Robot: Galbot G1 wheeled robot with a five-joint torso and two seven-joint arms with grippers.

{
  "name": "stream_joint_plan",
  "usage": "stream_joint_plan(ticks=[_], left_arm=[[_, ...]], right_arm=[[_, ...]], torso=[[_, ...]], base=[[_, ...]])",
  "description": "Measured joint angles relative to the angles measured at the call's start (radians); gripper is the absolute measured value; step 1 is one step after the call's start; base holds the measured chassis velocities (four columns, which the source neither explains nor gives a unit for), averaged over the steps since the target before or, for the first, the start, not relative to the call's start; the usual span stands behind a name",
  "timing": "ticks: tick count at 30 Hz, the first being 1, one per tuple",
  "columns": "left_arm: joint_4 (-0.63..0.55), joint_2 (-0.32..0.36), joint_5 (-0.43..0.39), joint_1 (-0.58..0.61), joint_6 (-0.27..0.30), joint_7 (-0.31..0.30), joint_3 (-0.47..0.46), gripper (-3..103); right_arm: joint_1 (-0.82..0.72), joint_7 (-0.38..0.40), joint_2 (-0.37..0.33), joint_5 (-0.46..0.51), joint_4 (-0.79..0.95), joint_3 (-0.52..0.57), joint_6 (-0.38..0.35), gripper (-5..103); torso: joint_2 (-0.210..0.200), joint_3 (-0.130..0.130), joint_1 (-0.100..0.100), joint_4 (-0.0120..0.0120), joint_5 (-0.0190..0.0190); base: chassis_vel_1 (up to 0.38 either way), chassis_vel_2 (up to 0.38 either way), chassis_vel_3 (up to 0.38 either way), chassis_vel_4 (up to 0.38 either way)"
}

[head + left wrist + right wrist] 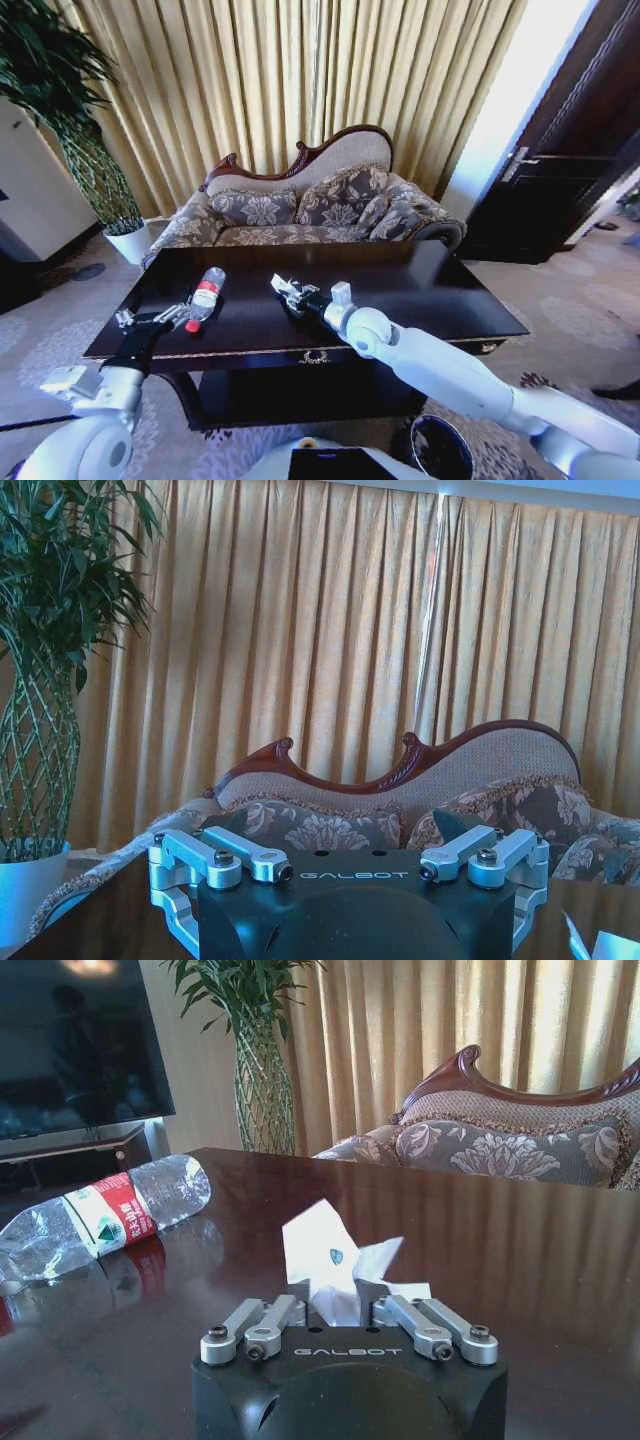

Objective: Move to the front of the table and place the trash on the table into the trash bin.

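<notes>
The right pincer [284, 290] grips a paper wad [335, 1260] mid-table [430, 290]. The bottle [205, 296] lies near the left front edge, cap forward, beside the released left pincer [150, 320].

Bottle [205, 293] on table [440, 290], sofa [310, 205] behind.

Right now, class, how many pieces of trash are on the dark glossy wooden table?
2: a clear plastic bottle with red label lying near the left gripper; a crumpled white paper wad in the right gripper.

white rounded arms [450, 375], black galbot-marked wrists, silver bolted jaws.
</notes>
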Motion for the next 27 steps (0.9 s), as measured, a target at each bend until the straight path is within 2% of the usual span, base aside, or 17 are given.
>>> stream_joint_plan(ticks=[2,3,5,7,19,22,27], left_arm=[[0.0,0.001,0.0,0.0,-0.001,0.0,-0.001,100],[0.0,0.001,0.0,0.0,-0.001,0.0,-0.001,100],[0.0,0.001,0.0,0.0,-0.003,0.001,-0.001,100],[0.0,0.001,0.0,0.0,-0.003,0.002,-0.001,100],[0.0,-0.001,0.001,-0.002,-0.007,0.013,0.002,100],[0.0,-0.001,0.001,-0.003,-0.009,0.014,0.002,100],[0.0,-0.003,0.0,-0.004,-0.01,0.014,0.002,100]], right_arm=[[-0.006,0.0,0.0,-0.001,0.001,0.003,0.001,16],[-0.009,0.0,0.0,-0.002,0.002,0.004,0.002,16],[-0.014,0.0,0.0,-0.003,0.004,0.008,0.003,5],[-0.015,0.0,-0.002,-0.003,0.006,0.009,0.005,2],[-0.046,0.001,-0.031,-0.003,0.031,0.05,0.019,0],[-0.06,0.003,-0.041,-0.002,0.041,0.091,0.02,0],[-0.127,0.038,-0.061,-0.007,0.06,0.226,0.03,0]], torso=[[0.0,0.0,0.0,0.0001,0.0],[0.0,0.0,0.0,0.0,0.0],[0.0,0.0,0.0,0.0,0.0001],[0.0,0.0,0.0,0.0001,0.0],[0.0,0.0,0.0,0.0,0.0],[0.0,0.0,0.0,0.0001,0.0],[0.0,0.0,0.0,-0.0001,0.0002]], base=[[0.0,0.0,0.0,0.0],[0.0,0.0,0.0,0.0],[0.0,0.0,0.0,0.0],[0.0,0.0,0.0,0.0],[0.0,0.0,0.0,0.0],[0.0,0.0,0.0,0.0],[0.0,0.0,0.0,0.0]])
